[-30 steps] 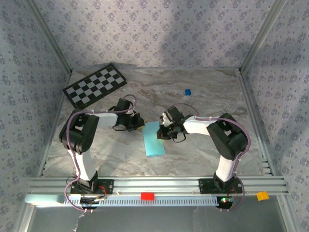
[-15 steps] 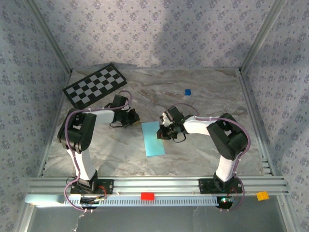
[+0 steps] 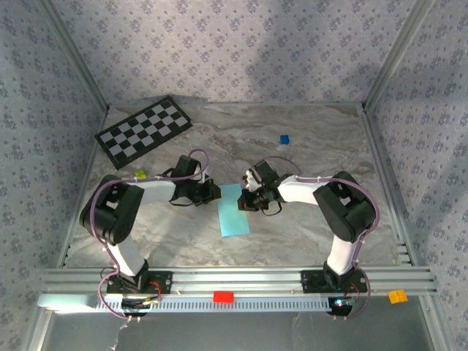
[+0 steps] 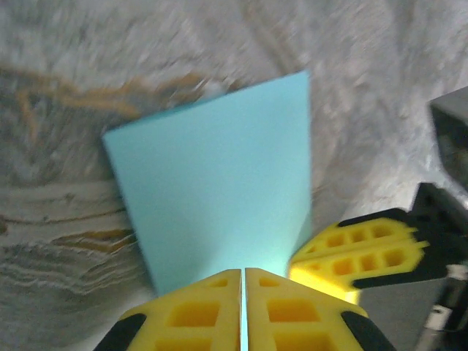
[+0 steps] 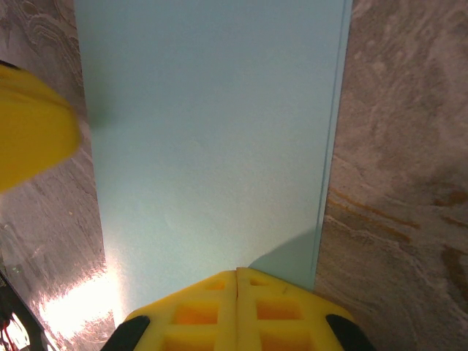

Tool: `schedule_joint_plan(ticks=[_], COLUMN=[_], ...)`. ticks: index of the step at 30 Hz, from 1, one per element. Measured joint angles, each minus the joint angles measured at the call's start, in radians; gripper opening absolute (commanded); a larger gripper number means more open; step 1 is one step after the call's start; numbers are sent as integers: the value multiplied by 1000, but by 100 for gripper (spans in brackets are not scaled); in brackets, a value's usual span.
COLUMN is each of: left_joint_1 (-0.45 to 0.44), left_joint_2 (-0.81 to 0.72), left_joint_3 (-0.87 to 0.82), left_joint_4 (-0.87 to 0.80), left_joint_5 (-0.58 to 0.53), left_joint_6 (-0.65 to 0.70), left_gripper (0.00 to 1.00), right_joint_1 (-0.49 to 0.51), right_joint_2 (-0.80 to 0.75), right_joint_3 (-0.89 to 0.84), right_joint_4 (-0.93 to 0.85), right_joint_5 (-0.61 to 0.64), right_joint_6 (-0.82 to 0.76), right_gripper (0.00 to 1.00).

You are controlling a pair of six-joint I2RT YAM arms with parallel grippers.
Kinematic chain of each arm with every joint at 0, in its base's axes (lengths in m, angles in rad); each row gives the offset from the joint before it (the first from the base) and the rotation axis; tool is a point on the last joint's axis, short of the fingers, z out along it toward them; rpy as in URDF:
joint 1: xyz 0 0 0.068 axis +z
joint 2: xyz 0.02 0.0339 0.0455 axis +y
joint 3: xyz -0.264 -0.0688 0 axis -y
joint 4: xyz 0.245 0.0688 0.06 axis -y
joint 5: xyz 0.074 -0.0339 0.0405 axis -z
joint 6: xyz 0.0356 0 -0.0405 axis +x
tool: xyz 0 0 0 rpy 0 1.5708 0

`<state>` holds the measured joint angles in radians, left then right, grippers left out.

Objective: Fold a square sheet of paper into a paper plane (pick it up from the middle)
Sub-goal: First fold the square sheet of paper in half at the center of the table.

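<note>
The square sheet of paper (image 3: 232, 210) is light sky-blue and lies flat on the marble table as a narrow oblong. A second layer's edge shows along one long side (image 5: 327, 168). My left gripper (image 3: 214, 193) is shut, its tips (image 4: 243, 274) low over the sheet's upper left edge (image 4: 212, 183). My right gripper (image 3: 244, 202) is shut too, with its tips (image 5: 236, 272) resting on the sheet's upper right edge. The two grippers face each other across the paper. Each wrist view catches the other's yellow finger (image 4: 355, 252) (image 5: 29, 135). No paper plane is in view.
A black-and-white checkerboard (image 3: 144, 129) lies at the back left. A tiny blue cube (image 3: 284, 139) sits at the back right and a small yellow-green thing (image 3: 140, 175) behind the left arm. Red (image 3: 223, 297) and orange (image 3: 397, 296) blocks sit on the near rail.
The left gripper drew back from the paper to the left, then returned to its upper left edge. The left elbow swung outward. The right arm stayed put.
</note>
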<state>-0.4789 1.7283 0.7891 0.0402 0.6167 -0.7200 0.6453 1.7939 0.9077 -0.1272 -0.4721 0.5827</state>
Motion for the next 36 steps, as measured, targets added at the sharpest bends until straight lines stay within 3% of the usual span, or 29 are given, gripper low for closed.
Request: schedule_joint_plan(ticks=[19, 26, 36], left_joint_1=[-10, -12, -11], left_joint_2=[33, 39, 127], left_joint_3=[29, 134, 136], left_joint_4=[-25, -36, -36], left_joint_5=[-70, -60, -56], left_joint_6=[-19, -32, -32], left_gripper=[9, 10, 9], right_joint_1=[-1, -1, -2], right_joint_2=[0, 0, 0], right_joint_3=[0, 0, -2], right_joint_4=[0, 0, 1], right_joint_5=[-1, -1, -3], right_joint_6=[0, 0, 0], right_gripper=[0, 0, 0])
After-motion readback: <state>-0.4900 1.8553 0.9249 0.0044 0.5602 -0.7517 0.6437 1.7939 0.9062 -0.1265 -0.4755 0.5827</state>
